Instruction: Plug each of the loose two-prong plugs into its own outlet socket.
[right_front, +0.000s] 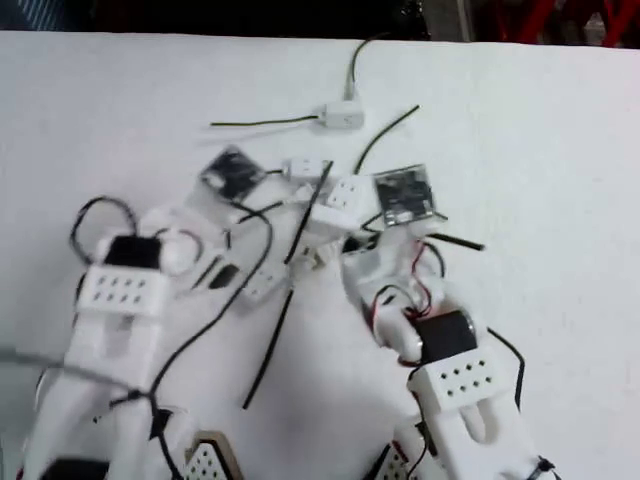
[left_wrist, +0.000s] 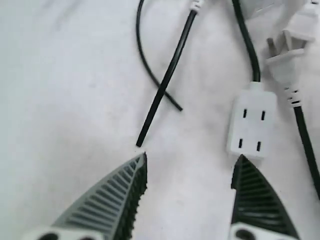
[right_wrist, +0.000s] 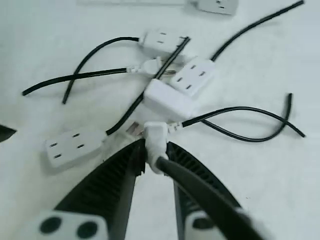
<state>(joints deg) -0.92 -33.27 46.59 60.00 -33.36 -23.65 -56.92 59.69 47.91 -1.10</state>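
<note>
My right gripper (right_wrist: 155, 149) is shut on a white two-prong plug (right_wrist: 155, 131), whose black cord (right_wrist: 200, 187) runs back over the fingers. Just past the plug lie a white outlet socket (right_wrist: 74, 146) and a white block (right_wrist: 169, 100). Farther off are two more sockets (right_wrist: 195, 75) (right_wrist: 162, 39). My left gripper (left_wrist: 191, 159) stands open low over the table, one fingertip almost at the end of a four-slot socket (left_wrist: 251, 124). A loose plug (left_wrist: 289, 54) with bare prongs lies beyond that socket. In the high view the grippers (right_front: 238, 272) (right_front: 322, 255) are apart, on either side of the cluster in the table's middle.
Black cords (right_front: 270, 340) cross the white table (right_front: 540, 150) around the sockets. Another socket (right_front: 343, 116) with a thin cord lies alone toward the far edge. Cut cord ends (left_wrist: 160, 95) lie in front of my left gripper. Open table spreads to the far left and right.
</note>
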